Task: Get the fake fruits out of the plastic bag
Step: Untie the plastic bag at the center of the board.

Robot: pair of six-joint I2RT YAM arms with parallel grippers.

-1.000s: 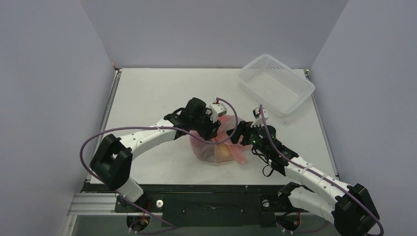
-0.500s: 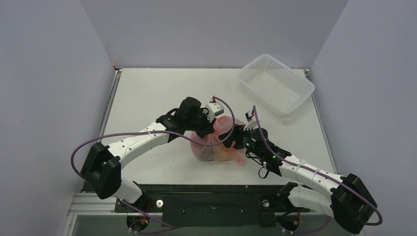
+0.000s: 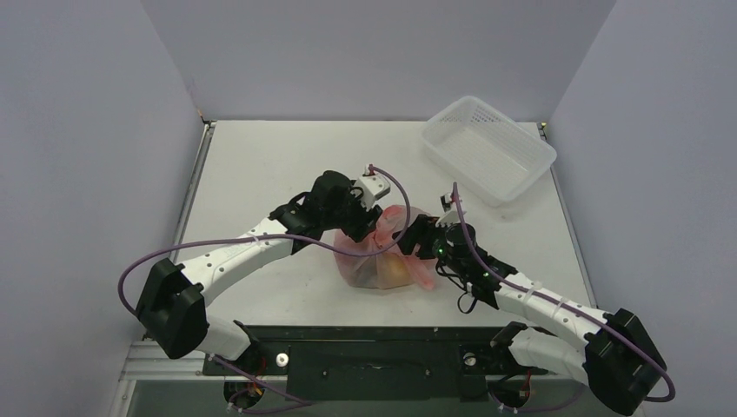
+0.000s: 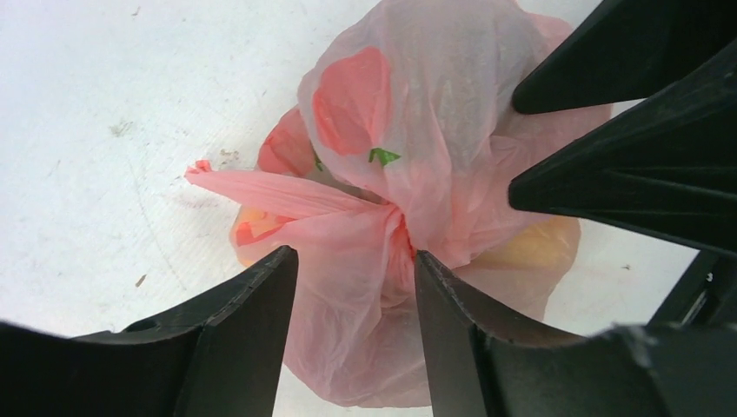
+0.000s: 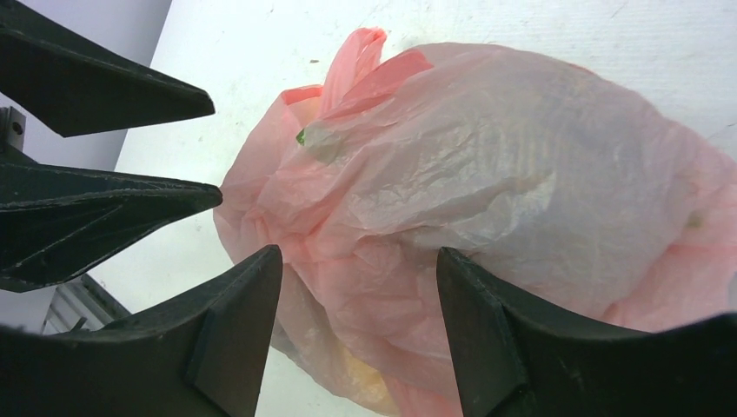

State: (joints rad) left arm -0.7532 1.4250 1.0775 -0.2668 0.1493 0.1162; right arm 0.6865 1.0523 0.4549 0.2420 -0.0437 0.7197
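Observation:
The plastic bag (image 3: 381, 258) lies tied shut mid-table, pink and crinkly, with a red fruit print (image 4: 352, 100) and a knot (image 4: 395, 228). The fake fruits stay inside it; a yellow-orange one (image 4: 532, 248) (image 5: 375, 382) shows through the film. My left gripper (image 4: 355, 256) hovers open over the knot, its fingers (image 4: 248, 334) on either side of the bunched plastic. My right gripper (image 5: 358, 254) is open at the bag's right side, with the bag's bulge (image 5: 487, 174) between its fingers (image 5: 491, 339). The two grippers face each other across the bag (image 5: 104, 204).
A white perforated basket (image 3: 488, 148) stands at the back right corner. Purple cables loop from both arms. Grey walls close in the table on the left, the back and the right.
The left wrist has drawn slightly left and back above the bag. The right gripper has moved left, closer onto the bag. The bag has stayed in place.

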